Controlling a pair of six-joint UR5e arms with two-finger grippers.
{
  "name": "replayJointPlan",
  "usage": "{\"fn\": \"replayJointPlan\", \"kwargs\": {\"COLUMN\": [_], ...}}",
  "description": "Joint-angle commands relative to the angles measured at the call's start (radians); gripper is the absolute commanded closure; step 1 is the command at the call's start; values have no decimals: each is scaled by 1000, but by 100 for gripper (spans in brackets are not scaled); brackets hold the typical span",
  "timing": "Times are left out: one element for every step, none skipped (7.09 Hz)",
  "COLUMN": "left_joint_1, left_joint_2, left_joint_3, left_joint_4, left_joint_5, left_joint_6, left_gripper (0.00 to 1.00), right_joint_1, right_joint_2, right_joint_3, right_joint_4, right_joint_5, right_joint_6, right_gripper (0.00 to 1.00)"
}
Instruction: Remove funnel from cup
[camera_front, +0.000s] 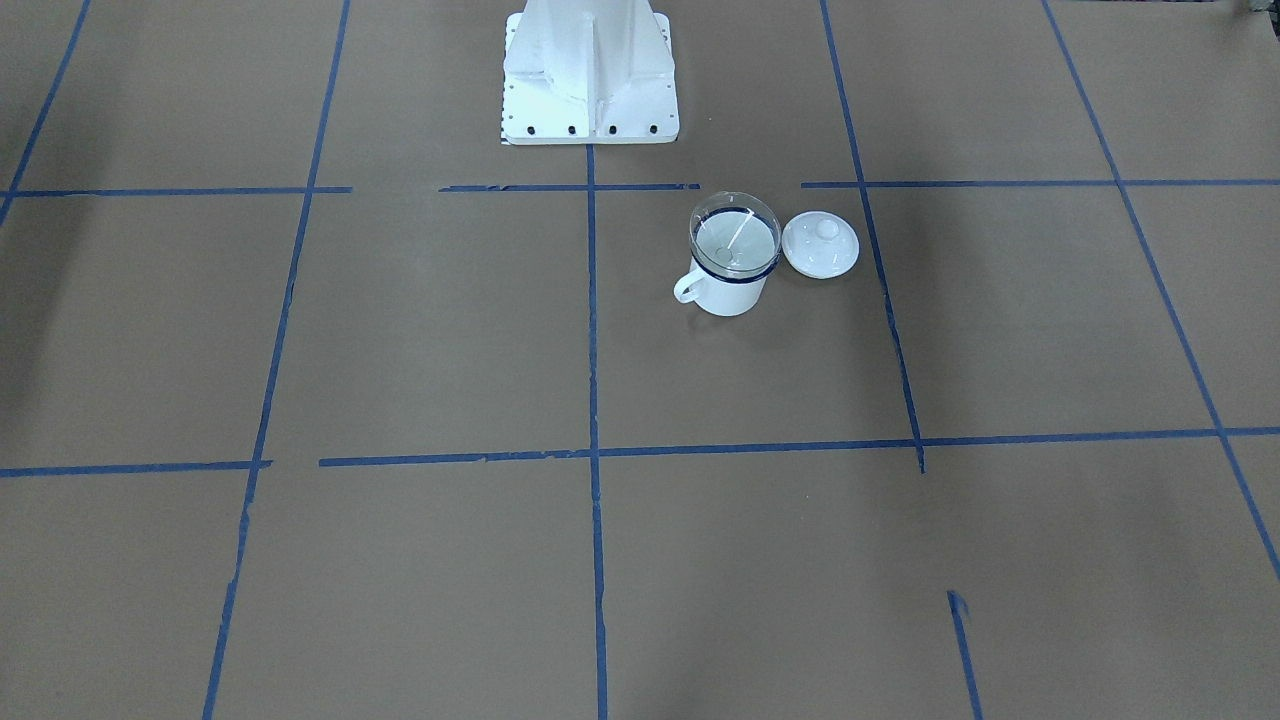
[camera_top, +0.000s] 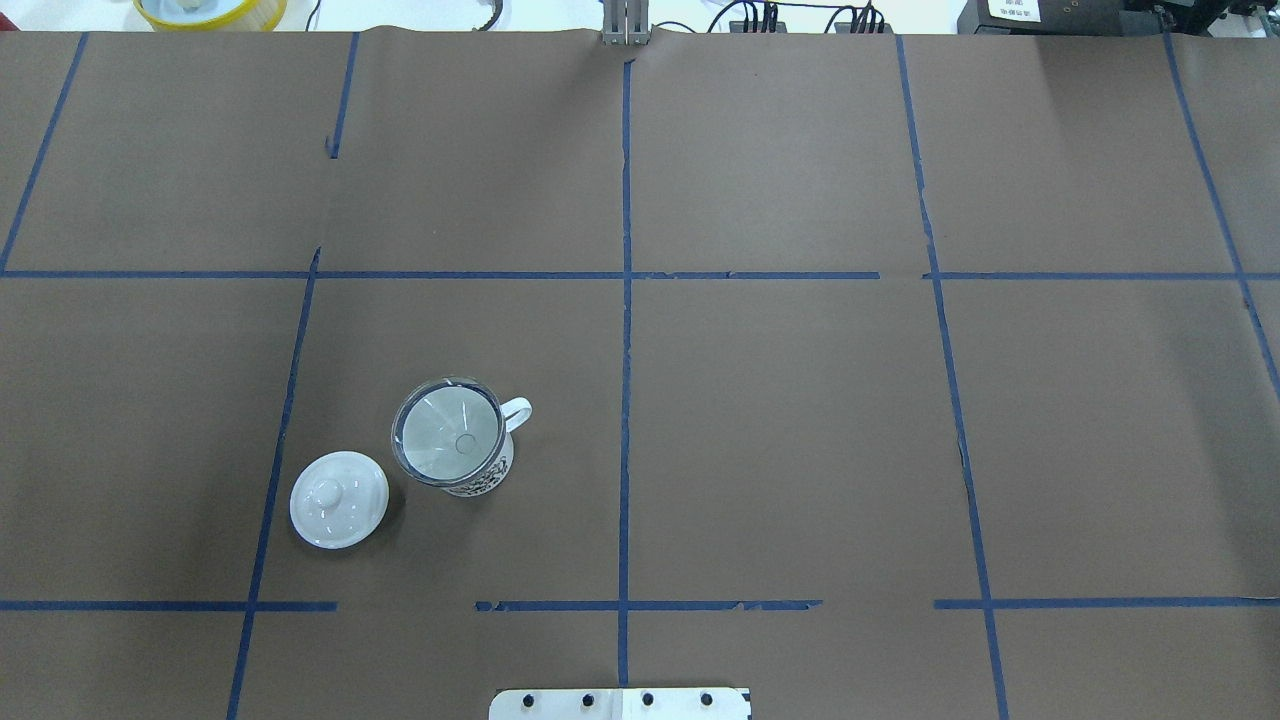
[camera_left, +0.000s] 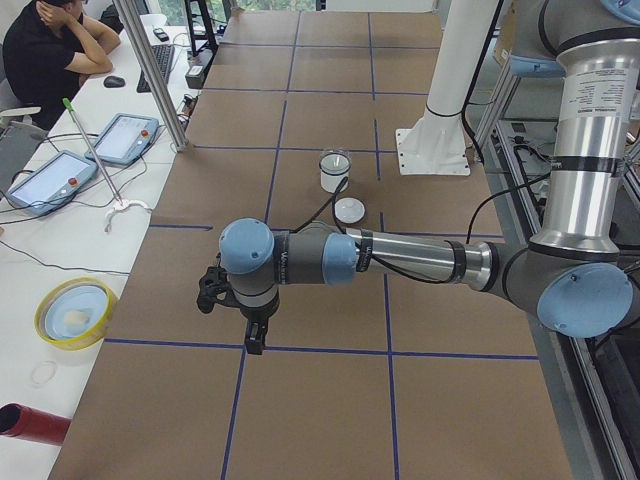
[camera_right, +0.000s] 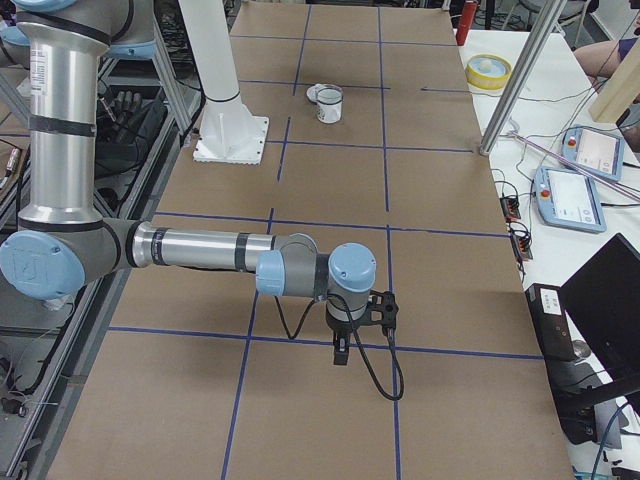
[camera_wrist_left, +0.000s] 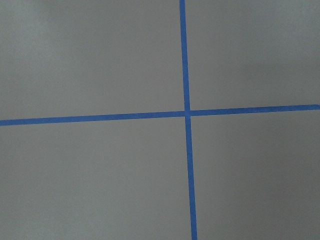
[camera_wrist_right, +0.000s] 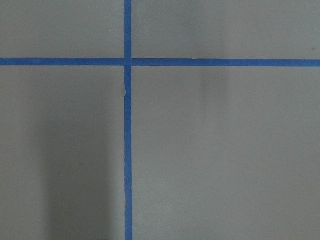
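Left claw (camera_left: 254, 342): we find it low over the bare counter (camera_top: 800, 450) by a tape crossing, nothing visible in it, and we cannot tell how wide it stands.
Right claw (camera_right: 341, 355): at the opposite end, also low over tape, opening impossible to judge.
Funnel (camera_top: 447, 432): seated in the cup's mouth, well apart from both claws.
Cup (camera_front: 728, 292): upright on our left half.
Lid (camera_top: 339, 499): just beside the cup.
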Motion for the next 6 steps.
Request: {"fn": "replayJointPlan", "kwargs": {"left_joint_1": [5, 83, 163, 244, 315, 364], "left_joint_2": [32, 26, 23, 20, 18, 6], "left_joint_3": [-27, -91, -131, -159, -210, -275], "left_joint_4": [-104, -145, -197, -275, -292, -293], "left_joint_5": [-8, -6, -5, -6, -5, -3], "left_joint_6": [-81, -358, -598, -743, -848, -981], "left_gripper": [0, 0, 0, 0, 0, 7], "right_joint_1": [0, 0, 0, 0, 0, 0], "right_joint_2": [0, 0, 0, 0, 0, 0], "right_joint_3": [1, 1, 1, 1, 1, 1], "right_joint_4": [0, 0, 0, 0, 0, 0], "right_joint_5": [0, 0, 0, 0, 0, 0], "right_joint_6": [0, 0, 0, 0, 0, 0], "right_gripper": [0, 0, 0, 0, 0, 0]}}
